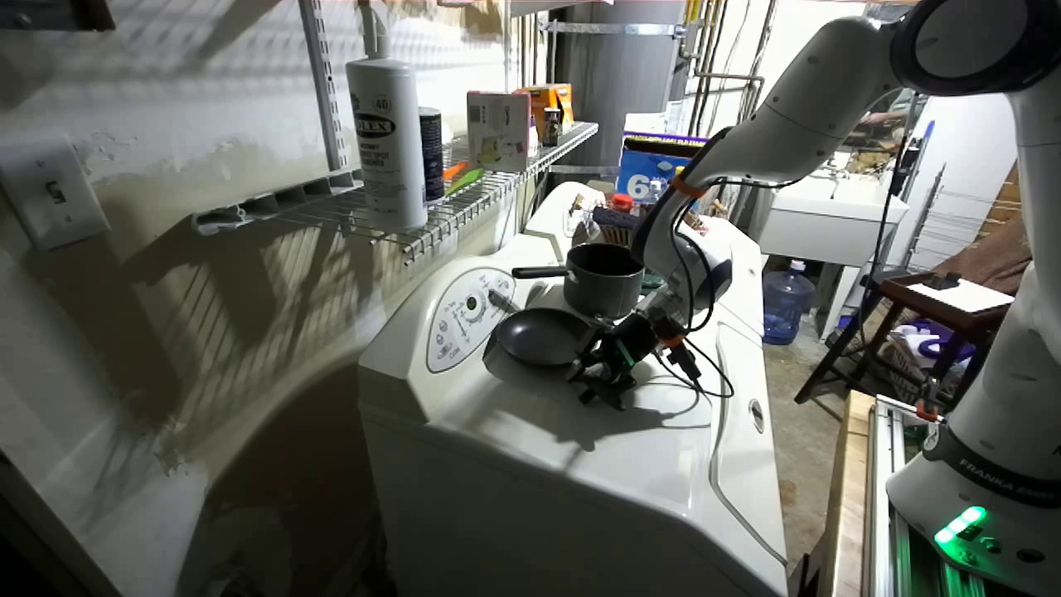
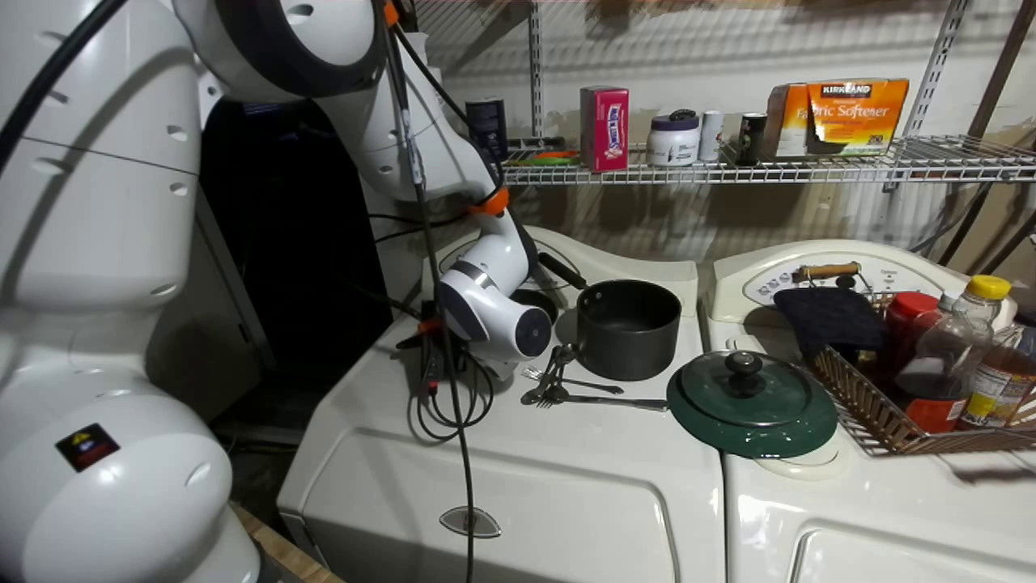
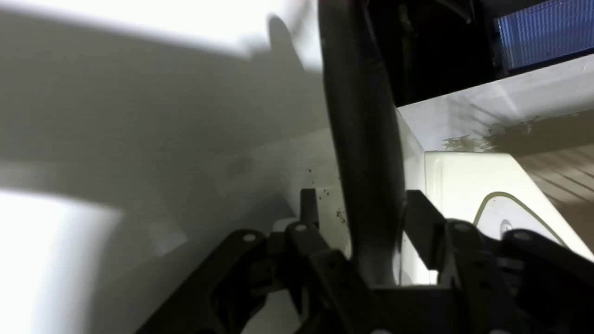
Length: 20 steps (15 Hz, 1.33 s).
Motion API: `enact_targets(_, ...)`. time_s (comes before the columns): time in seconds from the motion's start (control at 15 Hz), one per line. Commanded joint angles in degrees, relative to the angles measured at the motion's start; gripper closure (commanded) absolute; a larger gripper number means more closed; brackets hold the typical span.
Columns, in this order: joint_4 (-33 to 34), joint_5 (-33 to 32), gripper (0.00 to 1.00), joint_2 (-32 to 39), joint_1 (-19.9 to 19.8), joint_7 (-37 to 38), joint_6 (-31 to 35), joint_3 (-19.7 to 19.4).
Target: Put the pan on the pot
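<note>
The pan [image 1: 543,336], shallow and black, lies on the white machine top near the control panel. In an exterior view only a dark bit of the pan [image 2: 538,304] shows behind the arm. The deeper dark pot [image 1: 603,286] stands upright beside the pan; the pot [image 2: 629,336] has its handle toward the back. My gripper [image 1: 601,385] is low at the pan's near side. In the wrist view the pan's dark handle [image 3: 364,125] runs between the fingers of the gripper [image 3: 361,199]. A gap shows at the left finger; the right finger looks close to or touching the handle.
Cutlery [image 2: 558,393] lies in front of the pot. A green lid [image 2: 753,409] and a wire basket [image 2: 870,405] with bottles stand farther along. A wire shelf [image 2: 777,172] with bottles and boxes hangs on the wall behind. A loose cable [image 2: 461,421] hangs by the wrist.
</note>
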Motion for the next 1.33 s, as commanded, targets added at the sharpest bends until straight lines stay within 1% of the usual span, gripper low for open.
enact_targets(0.0,-1.82,-2.27,0.34,-2.06,0.67,1.15,0.97,-0.72)
enact_targets(0.07,-2.31,-2.32,0.33,-2.67,0.53,1.03,0.81,-0.72)
enact_targets(0.13,-2.93,-2.31,0.37,-3.24,0.49,0.91,0.97,-0.76)
enact_targets(0.27,-4.17,-2.19,0.39,-4.23,0.19,0.56,0.36,-0.87)
enact_targets(0.33,-4.69,-1.95,0.44,-4.57,0.10,0.45,0.33,-0.93)
enact_targets(0.4,-5.26,-1.96,0.44,-5.12,0.14,0.22,0.53,-1.00)
enact_targets(0.53,-6.38,-1.58,0.47,-6.34,0.12,-0.41,0.71,-1.08)
enact_targets(0.73,-7.25,-1.00,0.48,-7.76,-0.17,-1.21,0.78,-1.29)
enact_targets(0.93,-7.83,-0.89,0.56,-8.86,-0.26,-1.94,0.96,-1.47)
enact_targets(1.0,-7.84,-0.92,0.61,-8.95,-0.27,-2.19,0.93,-1.47)
enact_targets(1.2,-7.59,-0.75,0.61,-8.28,-0.23,-3.00,1.16,-1.41)
enact_targets(1.27,-7.42,-0.49,0.58,-7.82,-0.21,-3.44,1.64,-1.45)
